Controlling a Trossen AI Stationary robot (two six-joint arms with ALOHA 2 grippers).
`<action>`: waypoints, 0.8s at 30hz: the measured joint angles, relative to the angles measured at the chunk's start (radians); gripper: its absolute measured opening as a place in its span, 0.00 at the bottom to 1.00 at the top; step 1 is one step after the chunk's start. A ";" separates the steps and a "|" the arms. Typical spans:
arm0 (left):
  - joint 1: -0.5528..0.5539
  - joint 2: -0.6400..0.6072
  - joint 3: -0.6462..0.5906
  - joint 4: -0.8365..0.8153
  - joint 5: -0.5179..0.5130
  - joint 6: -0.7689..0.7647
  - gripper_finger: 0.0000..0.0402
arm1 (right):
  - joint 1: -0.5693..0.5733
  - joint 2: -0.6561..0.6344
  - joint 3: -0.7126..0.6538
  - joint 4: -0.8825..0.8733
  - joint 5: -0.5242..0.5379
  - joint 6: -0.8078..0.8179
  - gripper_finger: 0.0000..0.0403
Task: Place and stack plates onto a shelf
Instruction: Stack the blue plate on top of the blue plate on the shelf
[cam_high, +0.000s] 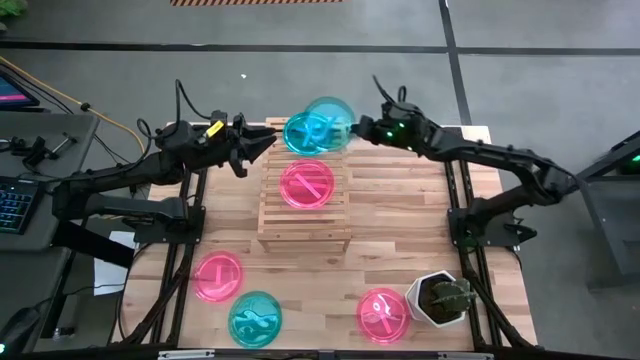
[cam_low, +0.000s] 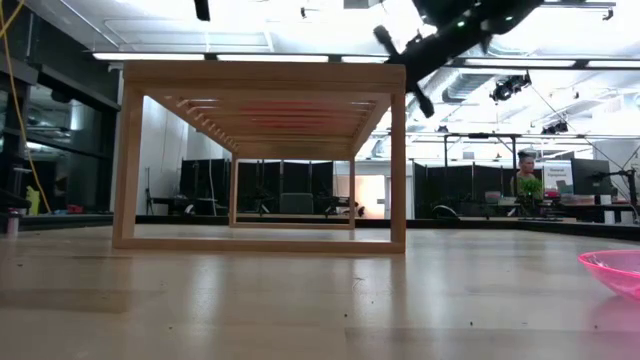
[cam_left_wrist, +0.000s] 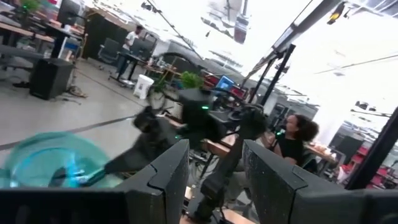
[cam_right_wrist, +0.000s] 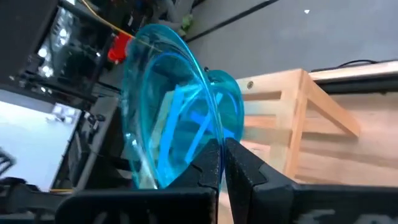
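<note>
shelf (cam_low: 262, 160): stands on tabletop (cam_low: 300, 300), slatted top seen from beneath | pink plate (cam_low: 612, 270): on tabletop at right edge | dark arm (cam_low: 450, 30): above shelf's right corner

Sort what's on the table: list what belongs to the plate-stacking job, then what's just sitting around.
Job:
- wooden shelf
- pink plate on the shelf
- teal plate on the shelf's far end
- teal plate held by the right gripper
- loose pink plates
- loose teal plate

Lying about:
- white plant pot
</note>
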 joint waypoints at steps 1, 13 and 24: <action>-0.006 0.000 0.000 0.004 0.000 0.000 0.35 | -0.005 0.025 0.024 -0.005 -0.008 -0.016 0.00; -0.077 0.019 0.000 0.027 -0.005 0.000 0.35 | -0.037 0.249 0.311 -0.221 -0.031 -0.161 0.00; -0.106 0.109 0.000 0.143 -0.007 0.016 0.35 | -0.033 0.285 0.346 -0.269 -0.029 -0.193 0.00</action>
